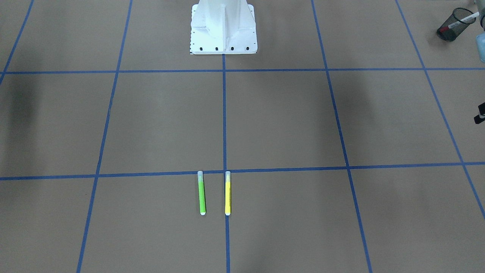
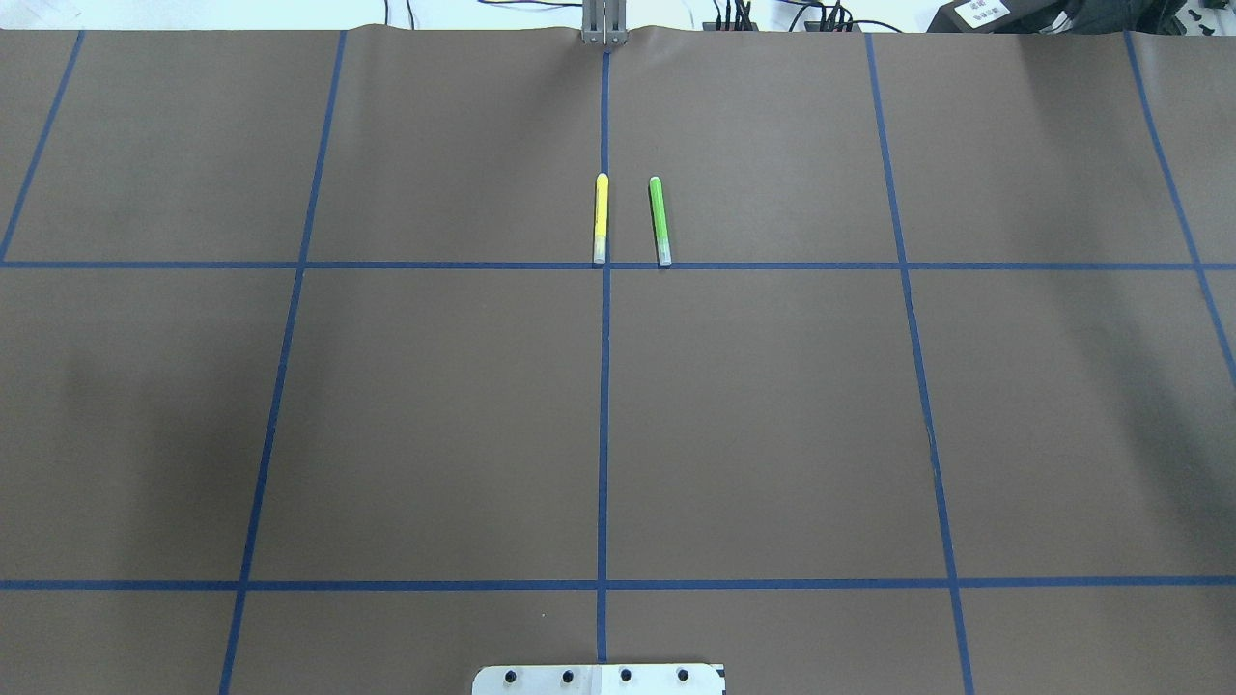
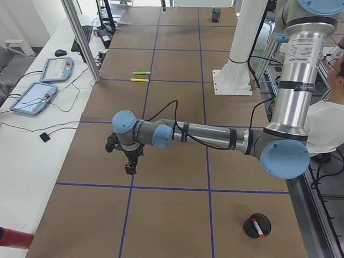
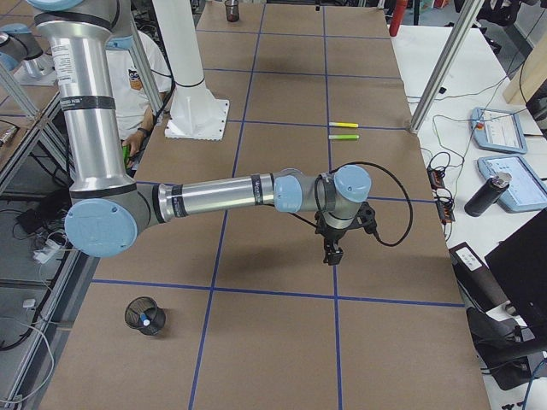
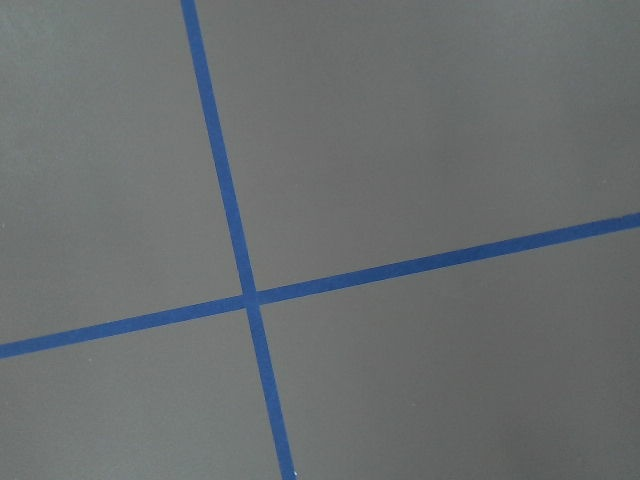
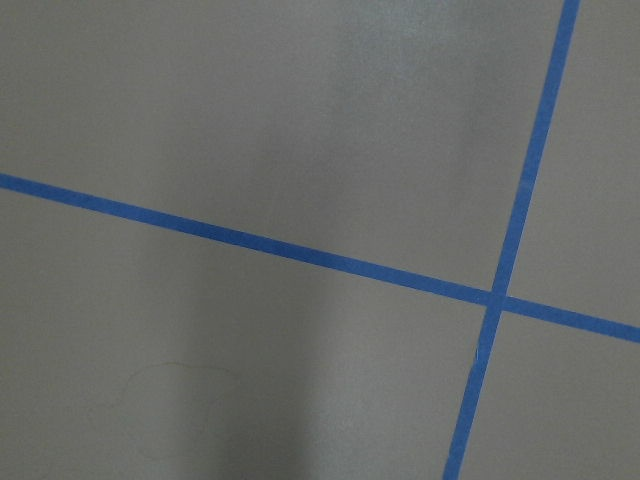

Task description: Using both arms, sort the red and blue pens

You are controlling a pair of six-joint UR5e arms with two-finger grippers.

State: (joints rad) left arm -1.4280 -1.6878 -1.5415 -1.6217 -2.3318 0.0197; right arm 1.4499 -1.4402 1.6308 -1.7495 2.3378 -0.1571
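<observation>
1. Task items. We find the white-barrelled marker with the red cap (image 3: 258, 226) standing in a black wire-mesh cup (image 3: 248, 230) at the robot's left end of the brown paper-covered surface (image 2: 435, 405), close to the robot's side. The blue-barrelled pen (image 4: 145, 321) sits in a second black mesh cup (image 4: 159, 325) at the robot's right end, also on the robot's side.

2. Other items. A green pen with a clear cap (image 1: 202, 194) and a yellow pen with a clear cap (image 1: 227, 194) lie side by side, apart and parallel. They are at the far centre of the surface, well apart from both cups, with their cap ends on a blue tape line. The white flanged pedestal (image 1: 223, 26) stands at the near centre.

3. Arms. The silver-grey left arm (image 3: 204, 134) reaches out level over the surface, with its black left tool (image 3: 129, 170) pointing down above bare paper. The right arm (image 4: 222, 195) mirrors it, and the right tool (image 4: 331, 254) is likewise above bare paper. Both wrist views show only paper and tape crossings.

4. Tool state. We cannot tell whether the fingers of either tool are apart or together, because only the side views show them. Neither tool appears to carry a pen.

5. Step in hand. We judge the sort complete, with one coloured pen in each cup.

6. Next move. The next move calls for no further grasp. We would lift both arms clear and leave the green and yellow pens untouched.
</observation>
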